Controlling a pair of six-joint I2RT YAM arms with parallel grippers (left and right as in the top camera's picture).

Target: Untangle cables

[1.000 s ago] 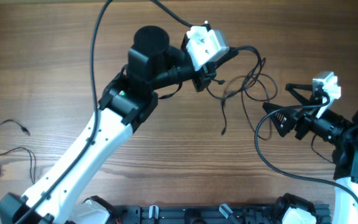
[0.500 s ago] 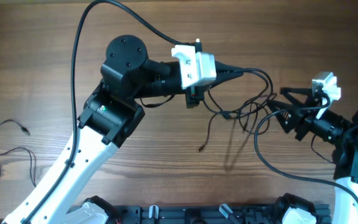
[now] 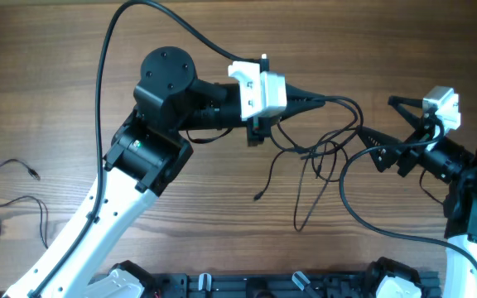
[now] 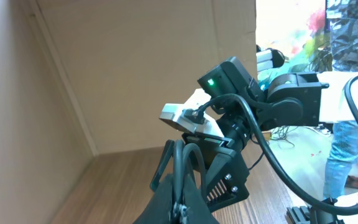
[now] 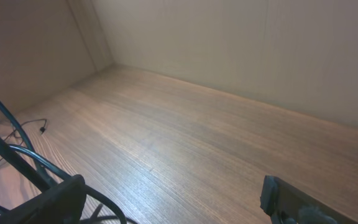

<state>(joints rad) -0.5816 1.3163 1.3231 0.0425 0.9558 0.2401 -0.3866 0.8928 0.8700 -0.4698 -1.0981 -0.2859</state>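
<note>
The left arm reaches across the brown wooden surface (image 3: 56, 83), and its left gripper (image 3: 320, 99) is clenched on a bundle of thin black cables (image 3: 325, 153). In the left wrist view the dark fingers (image 4: 182, 205) are pressed together, with narrow loops of cable rising out of the pinch. From that grip the cables spread into a loose knot of crossing loops just beside the right arm's front end. One free end and a narrow loop trail from the knot toward the near edge of the surface, the end shorter and angled left, the loop longer and running almost straight. I cannot tell whether the knot hangs clear of the wood or brushes it. The right gripper (image 3: 374, 117) is released. Its two black fingers are splayed wide toward the knot, and the right wrist view shows a bit of cable loop between them. Well apart, at the far left of the surface, a separate thin black cord (image 3: 7, 199) with a small plug end lies in slack curves.
</note>
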